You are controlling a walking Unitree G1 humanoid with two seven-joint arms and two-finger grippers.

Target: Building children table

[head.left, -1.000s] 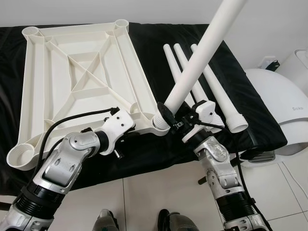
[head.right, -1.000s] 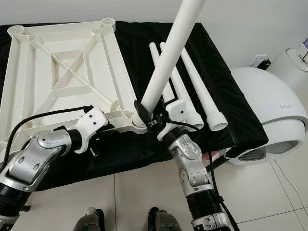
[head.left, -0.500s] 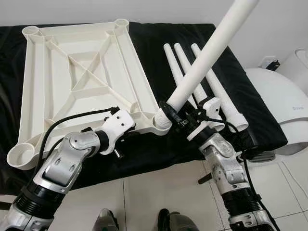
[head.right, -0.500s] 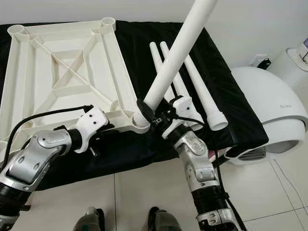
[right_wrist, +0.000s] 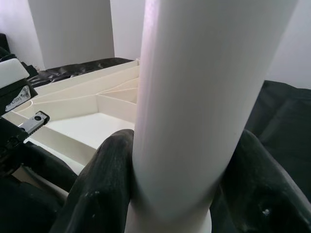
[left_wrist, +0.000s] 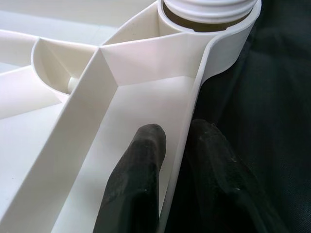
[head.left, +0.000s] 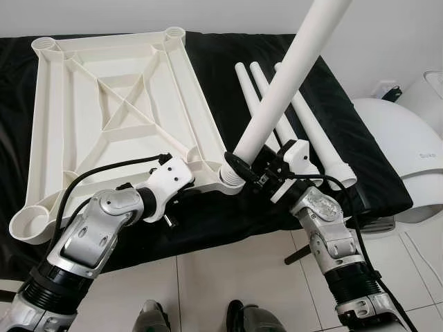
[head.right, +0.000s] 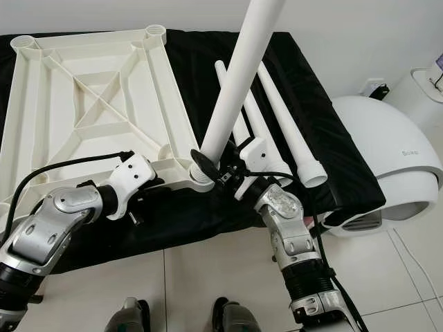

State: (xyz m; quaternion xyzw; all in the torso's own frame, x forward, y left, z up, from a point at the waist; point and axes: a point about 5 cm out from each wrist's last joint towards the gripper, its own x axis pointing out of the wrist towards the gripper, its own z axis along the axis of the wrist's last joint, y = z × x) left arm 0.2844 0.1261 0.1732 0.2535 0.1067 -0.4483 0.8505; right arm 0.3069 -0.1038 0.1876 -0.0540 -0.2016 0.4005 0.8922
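1. Both sets of jaws are closed on parts: my right gripper (head.left: 250, 170) squeezes the white table leg (head.left: 285, 77) near its lower end, one black finger on each side of the tube, as the right wrist view shows.
2. My left gripper (left_wrist: 172, 141) pinches the near rim of the white tabletop (head.left: 118, 111), with one finger (left_wrist: 138, 170) inside the frame and the other outside against the black cloth (head.left: 208, 225).
3. I see the tabletop lying underside up on the cloth, its ribs forming a cross in the middle and a round socket at each corner.
4. I see the held leg standing in the near right corner socket (head.left: 230, 178), tilted toward 1 o'clock and running out past the upper edge of the head views.
5. In the left wrist view, the threaded end of the leg sits in that socket just beyond my fingertips.
6. Three spare legs (head.left: 304, 128) lie side by side on the cloth at 3 o'clock from the tabletop, their wide ends toward me.
7. A rounded white appliance (head.left: 405, 155) stands on the tiled floor (head.left: 228, 277) at 3 o'clock, just past the edge of the cloth.
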